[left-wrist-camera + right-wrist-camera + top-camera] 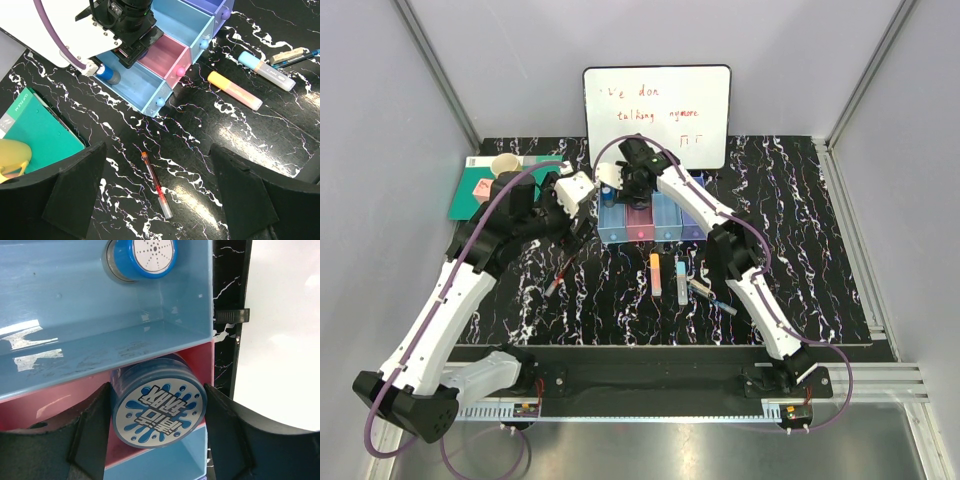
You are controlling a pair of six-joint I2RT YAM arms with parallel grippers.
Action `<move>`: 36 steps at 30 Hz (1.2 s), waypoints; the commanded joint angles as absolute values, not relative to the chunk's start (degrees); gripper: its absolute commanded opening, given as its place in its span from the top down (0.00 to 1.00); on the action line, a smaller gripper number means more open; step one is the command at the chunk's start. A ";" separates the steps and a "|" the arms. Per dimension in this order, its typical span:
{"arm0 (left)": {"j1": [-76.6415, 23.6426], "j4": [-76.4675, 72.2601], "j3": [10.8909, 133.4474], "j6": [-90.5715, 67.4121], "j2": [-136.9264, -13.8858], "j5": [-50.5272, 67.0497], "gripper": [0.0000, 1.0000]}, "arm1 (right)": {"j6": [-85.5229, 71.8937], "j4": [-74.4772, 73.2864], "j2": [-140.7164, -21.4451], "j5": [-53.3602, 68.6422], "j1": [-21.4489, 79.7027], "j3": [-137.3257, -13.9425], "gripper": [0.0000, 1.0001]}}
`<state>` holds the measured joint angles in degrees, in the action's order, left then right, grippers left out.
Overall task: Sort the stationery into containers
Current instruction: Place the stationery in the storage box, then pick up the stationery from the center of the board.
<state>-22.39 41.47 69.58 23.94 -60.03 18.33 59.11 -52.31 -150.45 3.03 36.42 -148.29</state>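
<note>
The four joined bins (620,236), coloured blue, pink, blue and purple, stand at the back centre of the table. My right gripper (157,412) is shut on the round blue disc (160,405) and holds it down in the pink bin (50,400). A blue-capped cylinder (145,257) lies in the leftmost blue bin. My left gripper (157,170) is open and hovers above the thin dark-red pen (154,184) on the table. The orange marker (234,90), the light-blue marker (265,70) and small pens (295,54) lie in front of the bins.
A green notebook (470,195) at the back left carries a yellow cup (505,163) and a pink cube (480,187). A whiteboard (657,115) stands right behind the bins. The right arm (695,205) reaches over the bins.
</note>
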 commanded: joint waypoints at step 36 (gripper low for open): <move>-22.24 44.21 69.17 32.96 -56.34 20.30 0.07 | 42.37 -55.55 -87.82 8.87 34.90 -78.94 0.35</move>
